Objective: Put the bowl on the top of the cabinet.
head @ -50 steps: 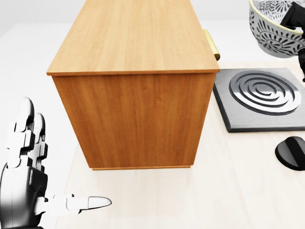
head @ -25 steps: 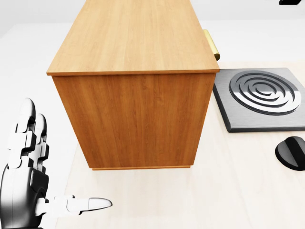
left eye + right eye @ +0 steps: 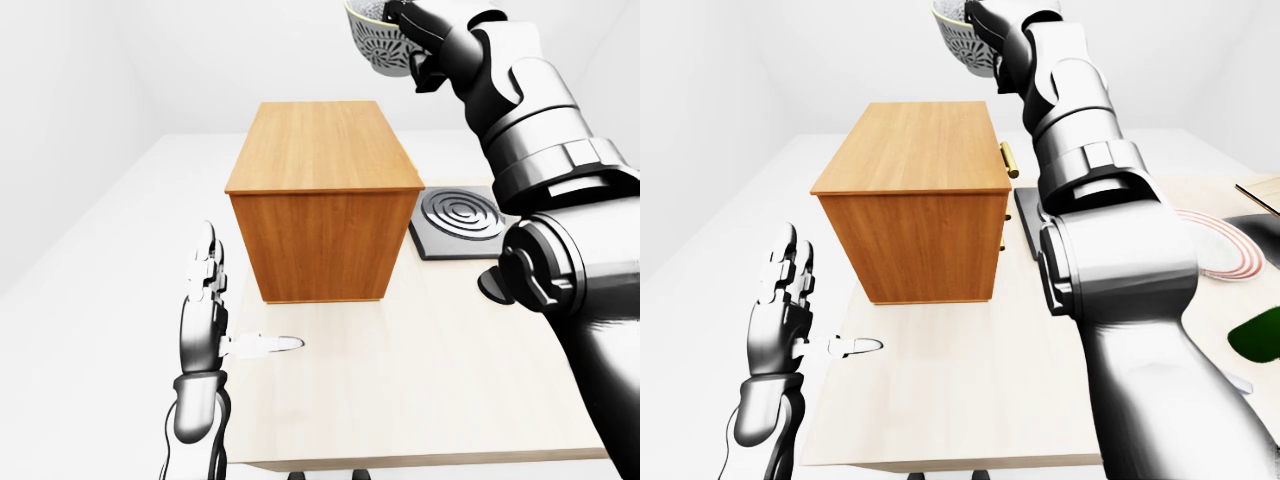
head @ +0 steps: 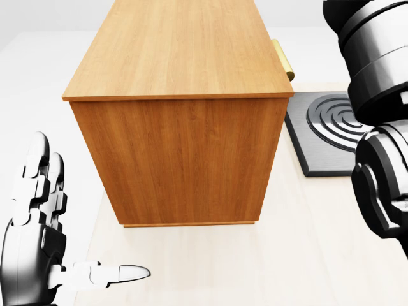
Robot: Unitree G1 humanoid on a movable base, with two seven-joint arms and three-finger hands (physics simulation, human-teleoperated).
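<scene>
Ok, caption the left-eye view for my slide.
Right hand holds the patterned bowl high above the wooden cabinet; left hand hangs open over the table.

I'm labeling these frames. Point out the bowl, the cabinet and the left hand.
bowl [image 3: 374, 46]: left-eye view, its patterned outer wall.
cabinet [image 4: 178, 44]: head view, the middle of its wooden top.
left hand [image 3: 203, 330]: left-eye view, the palm below the open fingers.

One bowl [image 3: 378, 40], one cabinet [image 3: 322, 200], one stove plate [image 3: 455, 220], two hands [image 3: 207, 318], one table [image 3: 400, 400]
</scene>
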